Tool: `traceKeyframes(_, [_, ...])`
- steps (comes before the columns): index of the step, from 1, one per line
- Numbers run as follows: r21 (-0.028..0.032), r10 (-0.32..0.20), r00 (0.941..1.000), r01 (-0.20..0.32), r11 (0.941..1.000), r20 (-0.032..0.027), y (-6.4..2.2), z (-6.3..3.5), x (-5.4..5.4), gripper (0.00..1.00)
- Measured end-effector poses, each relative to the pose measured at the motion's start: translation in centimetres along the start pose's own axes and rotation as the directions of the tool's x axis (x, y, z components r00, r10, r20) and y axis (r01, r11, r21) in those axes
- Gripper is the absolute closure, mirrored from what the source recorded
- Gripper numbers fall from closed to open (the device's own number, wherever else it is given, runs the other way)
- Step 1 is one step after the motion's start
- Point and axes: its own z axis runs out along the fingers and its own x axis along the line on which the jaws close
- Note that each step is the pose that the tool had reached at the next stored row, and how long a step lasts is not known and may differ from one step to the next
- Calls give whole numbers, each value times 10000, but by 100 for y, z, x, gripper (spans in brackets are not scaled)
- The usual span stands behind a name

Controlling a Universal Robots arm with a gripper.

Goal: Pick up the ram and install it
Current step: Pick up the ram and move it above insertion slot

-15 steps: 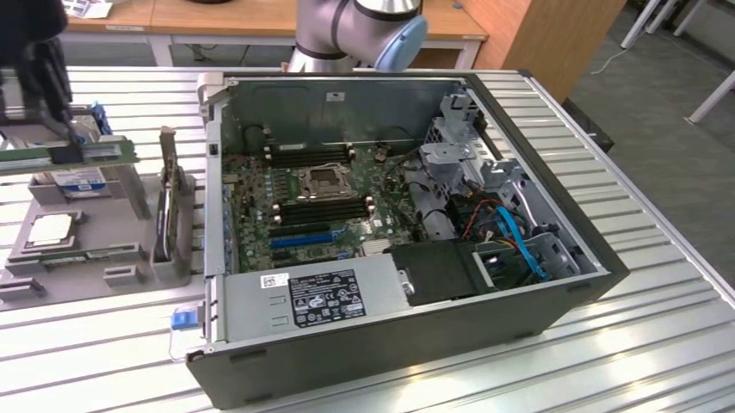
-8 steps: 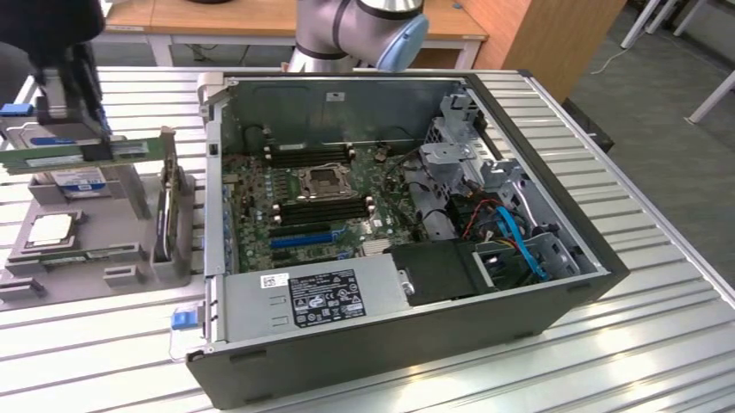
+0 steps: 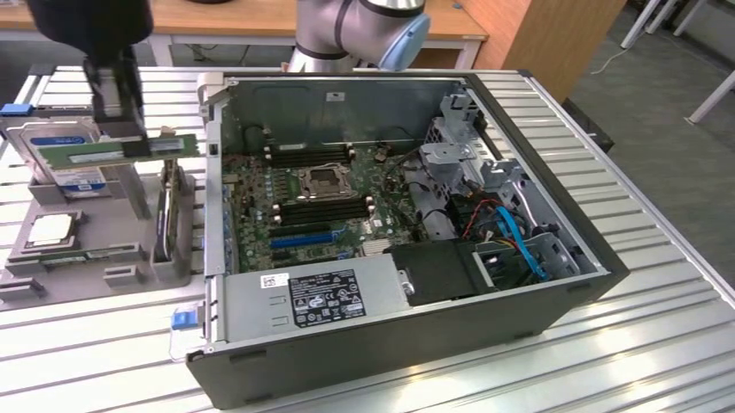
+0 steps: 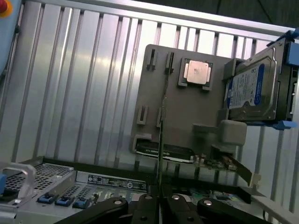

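The ram (image 3: 86,157) is a long, thin green stick held level in the air above the grey parts holder (image 3: 81,258), on the exterior view's left, outside the computer case. My gripper (image 3: 120,139) is shut on it from above, near the middle of its length. In the wrist view the ram (image 4: 162,121) appears edge-on as a thin dark line running away from my gripper (image 4: 159,204), whose fingers pinch it from both sides. The motherboard's black memory slots (image 3: 308,155) lie inside the open case, to the exterior view's right of the held stick.
The open computer case (image 3: 230,353) takes up the middle of the slatted table. The holder carries a hard drive (image 3: 64,168), a square silver processor (image 3: 52,228) and an upright card (image 3: 172,215). Blue expansion slots (image 3: 305,234) and a power supply (image 3: 316,297) lie inside the case.
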Motion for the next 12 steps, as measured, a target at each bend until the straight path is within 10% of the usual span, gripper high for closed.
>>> traceKeyframes(12, [36,-96,9996,95,9999,258,-511,-29,69,86])
